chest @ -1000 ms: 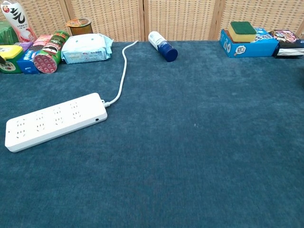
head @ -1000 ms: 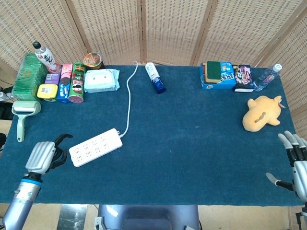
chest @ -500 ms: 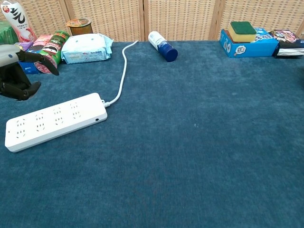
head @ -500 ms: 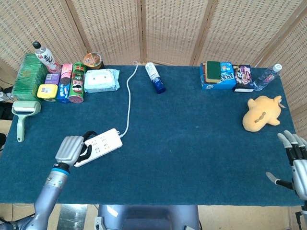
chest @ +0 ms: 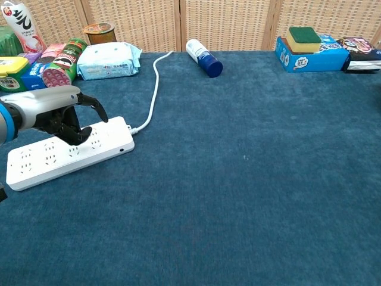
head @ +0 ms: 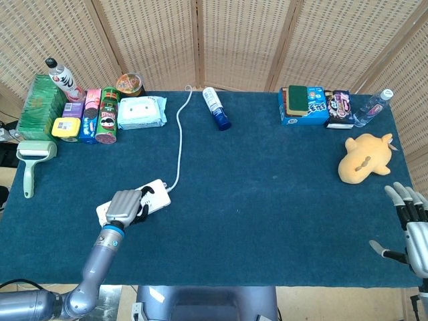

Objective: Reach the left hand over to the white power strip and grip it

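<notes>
The white power strip (head: 158, 193) lies slanted on the blue table near the front left, its cable (head: 179, 137) running to the back edge. My left hand (head: 124, 205) is over the strip's middle and hides that part in the head view. In the chest view the left hand (chest: 52, 111) hovers above the strip (chest: 36, 164), fingers curved downward and thumb spread, fingertips close to its top face but not closed around it. My right hand (head: 410, 226) hovers above the table's front right corner with fingers spread, holding nothing.
Snack cans and boxes (head: 107, 119) and a wipes pack (head: 141, 112) line the back left. A lint roller (head: 32, 160) lies at the left edge. A blue-capped bottle (head: 216, 108) lies behind the centre. A blue box (head: 304, 105) and a yellow plush (head: 364, 157) sit on the right.
My left hand has moved right from the table's front left edge and now sits over the power strip. The strip and the right hand have not moved.
</notes>
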You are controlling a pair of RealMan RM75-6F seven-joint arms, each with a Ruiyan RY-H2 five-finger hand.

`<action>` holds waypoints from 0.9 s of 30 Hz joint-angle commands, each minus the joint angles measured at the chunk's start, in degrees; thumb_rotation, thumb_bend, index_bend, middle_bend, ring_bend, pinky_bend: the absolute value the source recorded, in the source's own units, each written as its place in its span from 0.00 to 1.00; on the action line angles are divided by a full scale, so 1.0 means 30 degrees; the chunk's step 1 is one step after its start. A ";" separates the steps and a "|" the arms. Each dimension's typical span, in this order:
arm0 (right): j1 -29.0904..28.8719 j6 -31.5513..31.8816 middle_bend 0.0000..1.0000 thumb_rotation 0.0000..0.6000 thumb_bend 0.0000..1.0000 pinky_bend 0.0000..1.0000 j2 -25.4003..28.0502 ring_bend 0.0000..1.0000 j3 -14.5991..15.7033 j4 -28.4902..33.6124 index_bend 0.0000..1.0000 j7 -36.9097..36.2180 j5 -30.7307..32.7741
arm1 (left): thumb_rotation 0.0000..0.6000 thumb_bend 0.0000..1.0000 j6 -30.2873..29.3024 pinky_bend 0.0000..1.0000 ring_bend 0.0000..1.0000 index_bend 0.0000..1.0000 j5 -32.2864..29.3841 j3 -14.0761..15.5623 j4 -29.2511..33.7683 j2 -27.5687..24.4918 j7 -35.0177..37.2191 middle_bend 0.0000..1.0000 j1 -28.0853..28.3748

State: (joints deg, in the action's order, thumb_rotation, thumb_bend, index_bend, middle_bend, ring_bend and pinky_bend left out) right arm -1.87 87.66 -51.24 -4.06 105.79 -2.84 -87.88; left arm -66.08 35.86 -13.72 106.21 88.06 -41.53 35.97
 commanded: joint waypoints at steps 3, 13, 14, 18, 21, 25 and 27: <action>-0.0019 -0.0046 0.01 1.00 0.00 0.00 0.0021 0.00 -0.0023 -0.0058 0.03 -0.0183 0.0092 | 1.00 0.62 0.0041 1.00 1.00 0.27 -0.0933 0.0006 -0.0977 0.0664 -0.0130 1.00 0.0678; -0.0062 -0.0104 0.01 1.00 0.00 0.00 0.0014 0.00 -0.0008 -0.0082 0.03 -0.0258 0.0079 | 1.00 0.62 0.0260 1.00 1.00 0.27 -0.1036 0.0455 -0.1655 0.0805 0.0653 1.00 0.0959; -0.0062 -0.0105 0.01 1.00 0.00 0.00 0.0012 0.00 -0.0007 -0.0078 0.03 -0.0250 0.0083 | 1.00 0.62 0.0296 1.00 1.00 0.27 -0.1046 0.0484 -0.1703 0.0820 0.0709 1.00 0.0977; -0.0060 -0.0105 0.01 1.00 0.00 0.00 0.0010 0.00 -0.0011 -0.0076 0.03 -0.0245 0.0123 | 1.00 0.62 0.0392 1.00 1.00 0.27 -0.1168 0.0592 -0.1882 0.0872 0.0852 1.00 0.1130; -0.0064 -0.0092 0.01 1.00 0.00 0.00 0.0016 0.00 -0.0019 -0.0089 0.03 -0.0280 0.0121 | 1.00 0.61 0.0443 1.00 1.00 0.27 -0.1197 0.0656 -0.1929 0.0876 0.0969 1.00 0.1245; -0.0058 -0.0071 0.01 1.00 0.00 0.00 0.0026 0.00 -0.0023 -0.0109 0.03 -0.0354 0.0124 | 1.00 0.61 0.0384 1.00 1.00 0.27 -0.1132 0.0770 -0.1989 0.0945 0.1072 1.00 0.1361; -0.0050 -0.0047 0.01 1.00 0.00 0.00 0.0040 0.00 -0.0032 -0.0117 0.03 -0.0405 0.0130 | 1.00 0.61 0.0341 1.00 1.00 0.27 -0.1171 0.0882 -0.2048 0.1008 0.1039 1.00 0.1424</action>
State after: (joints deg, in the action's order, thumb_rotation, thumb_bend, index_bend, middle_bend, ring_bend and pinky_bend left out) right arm -2.02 87.51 -51.13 -4.15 105.44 -4.04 -87.50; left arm -65.03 32.39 -11.14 100.11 91.03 -38.39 40.19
